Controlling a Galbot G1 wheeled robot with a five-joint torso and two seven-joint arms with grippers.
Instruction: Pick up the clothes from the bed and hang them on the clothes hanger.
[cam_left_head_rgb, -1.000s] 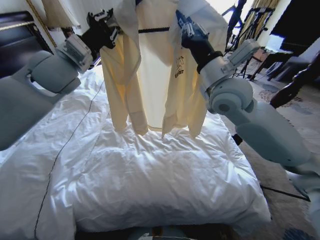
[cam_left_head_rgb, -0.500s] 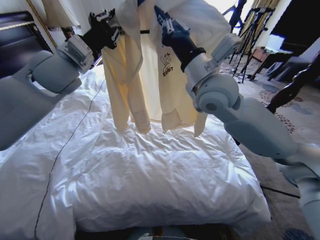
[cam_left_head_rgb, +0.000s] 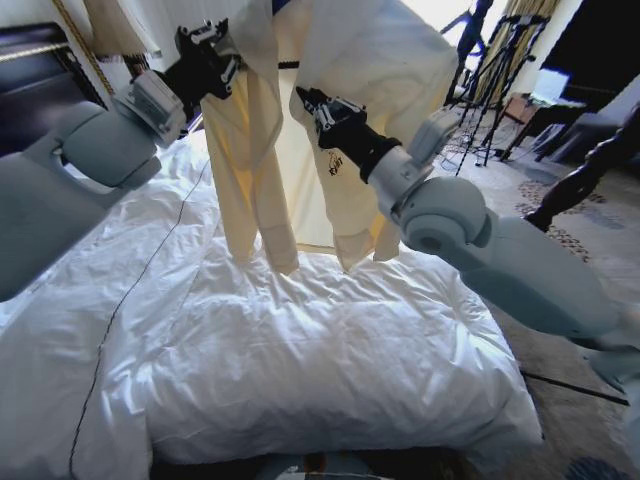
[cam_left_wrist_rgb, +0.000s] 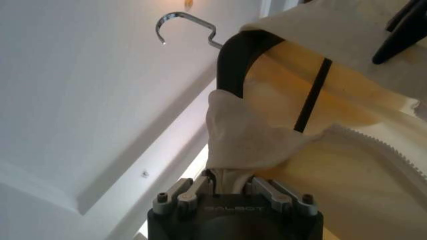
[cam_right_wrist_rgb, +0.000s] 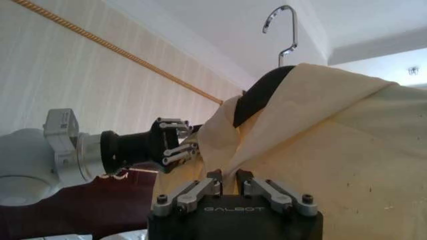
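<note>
While the left pincer (cam_left_head_rgb: 212, 55) stays high up at the same spot, the right pincer (cam_left_head_rgb: 318, 106) has come lower and nearer the middle than it was a second ago, and it has pulled its side of the clothes (cam_left_head_rgb: 350, 80) along, so the little dark print (cam_left_head_rgb: 337, 162) now sits lower, right by the right wrist. The clothes hang in the air above the bed (cam_left_head_rgb: 330, 350), with the two sleeves dangling down close to the white duvet but not lying flat on it. In the left wrist view, the left pincer (cam_left_wrist_rgb: 232, 181) is closed tight on a bunch of the cream cloth (cam_left_wrist_rgb: 247, 135). In the right wrist view, the right pincer (cam_right_wrist_rgb: 229, 181) is closed on a fold of the cloth (cam_right_wrist_rgb: 320, 150) too. The clothes hanger (cam_right_wrist_rgb: 257, 97) is black with a shiny metal hook, and its top pokes out of the neck of the clothes. One thin black cord (cam_left_head_rgb: 150, 270) runs across the duvet on the left. Some black stands (cam_left_head_rgb: 490, 70) are on the floor at the far right, well apart from the bed. I count two pincers, one top, one hanger and one bed.
</note>
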